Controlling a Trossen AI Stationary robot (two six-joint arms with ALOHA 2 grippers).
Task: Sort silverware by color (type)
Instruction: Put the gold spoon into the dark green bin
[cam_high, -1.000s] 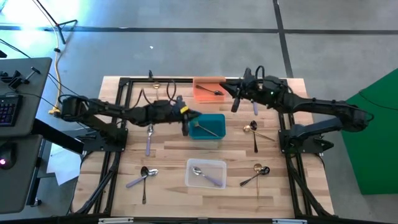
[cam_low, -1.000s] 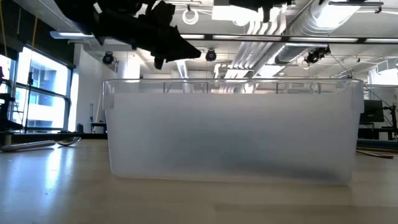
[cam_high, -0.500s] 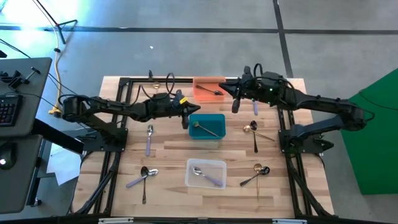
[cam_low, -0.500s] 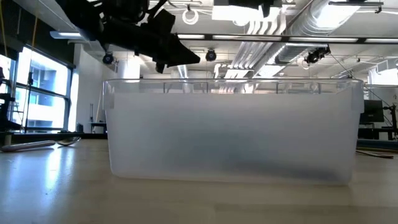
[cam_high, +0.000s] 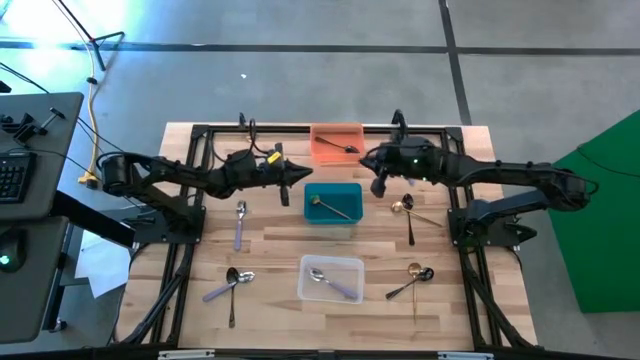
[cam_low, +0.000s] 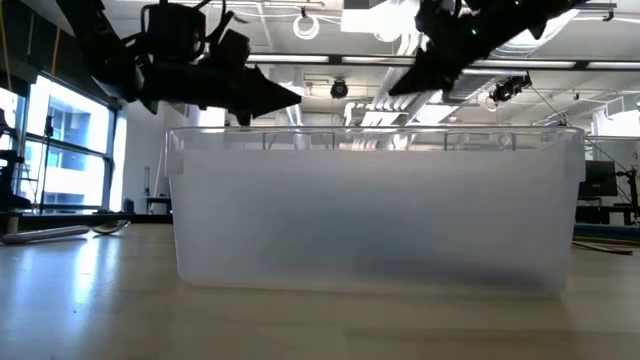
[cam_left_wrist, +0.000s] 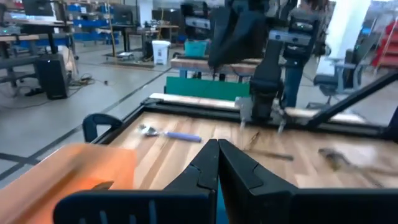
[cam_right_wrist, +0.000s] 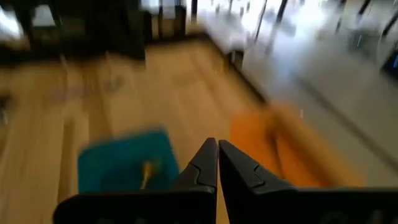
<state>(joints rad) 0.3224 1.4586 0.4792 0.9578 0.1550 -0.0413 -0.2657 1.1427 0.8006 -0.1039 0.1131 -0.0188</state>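
- Pulled back from over the teal bin (cam_high: 333, 201): left gripper (cam_high: 296, 173), fingers pressed together, empty.
- Swung toward that bin: right gripper (cam_high: 375, 184), likewise closed on nothing.
- Binned so far: one piece each in teal, orange bin (cam_high: 336, 145) and clear bin (cam_high: 332, 279).
- Loose on table: silverware (cam_high: 240, 222), about nine pieces.

An orange bin (cam_high: 335, 142) sits upper centre, a teal bin (cam_high: 333, 203) mid-frame, a clear bin (cam_high: 332, 279) below. The table (cam_high: 275, 240) is pale wood; some silverware handles (cam_high: 238, 234) look lilac.
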